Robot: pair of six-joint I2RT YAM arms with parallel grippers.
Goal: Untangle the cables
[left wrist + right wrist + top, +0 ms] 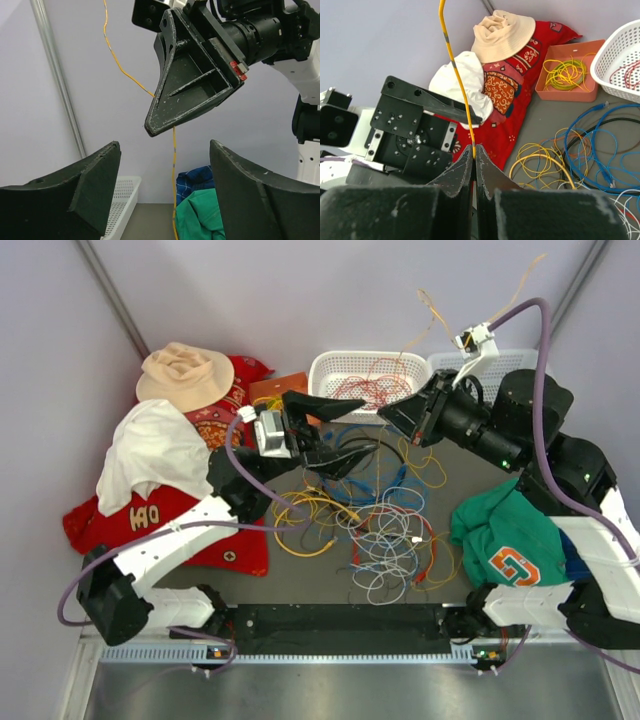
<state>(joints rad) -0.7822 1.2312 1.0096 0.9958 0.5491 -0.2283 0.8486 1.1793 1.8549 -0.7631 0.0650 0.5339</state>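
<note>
The cables lie in a tangled heap of yellow, blue, white, red-orange and black wires mid-table; the heap also shows in the right wrist view. My right gripper is raised above the heap and shut on one yellow cable. In the left wrist view this cable hangs below the right gripper's fingers and also runs up to the left. My left gripper is open and empty, facing the right gripper, its jaws on either side of the hanging cable without touching it.
Two white baskets stand at the back, one holding red wires. An orange tray holds a green-yellow coil. A beige hat, red cloth and white cloth lie left; a green garment lies right.
</note>
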